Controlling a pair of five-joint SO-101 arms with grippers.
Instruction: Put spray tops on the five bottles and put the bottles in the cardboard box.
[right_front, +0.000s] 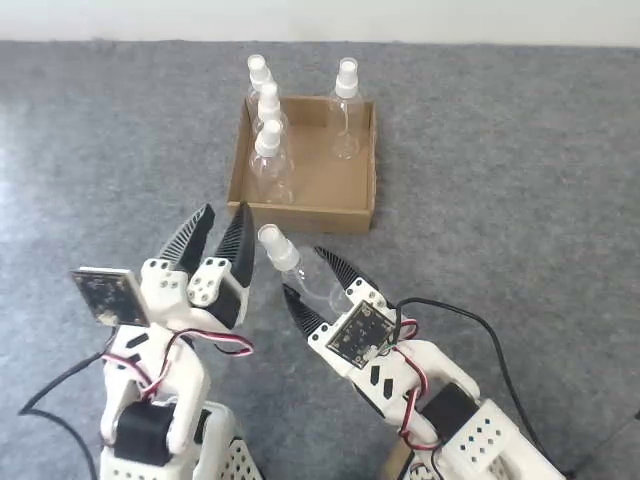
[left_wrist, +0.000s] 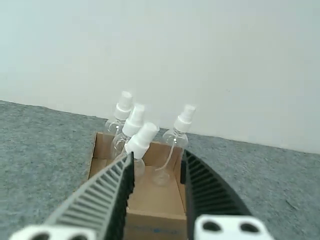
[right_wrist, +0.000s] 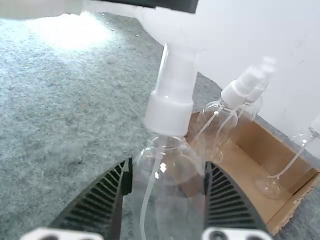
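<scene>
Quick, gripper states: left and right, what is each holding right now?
Left gripper: open, holding nothing, near the cardboard box.
Right gripper: shut on a bottle with its spray top on.

The table is mottled grey throughout. At upper centre the cardboard box is plain brown; its bottles are clear with white spray tops, like the bottle at lower centre. The left gripper and right gripper are black and ribbed, on white bodies, with red wires.

legible text: none | cardboard box front wall: faint bluish print, unreadable
</scene>
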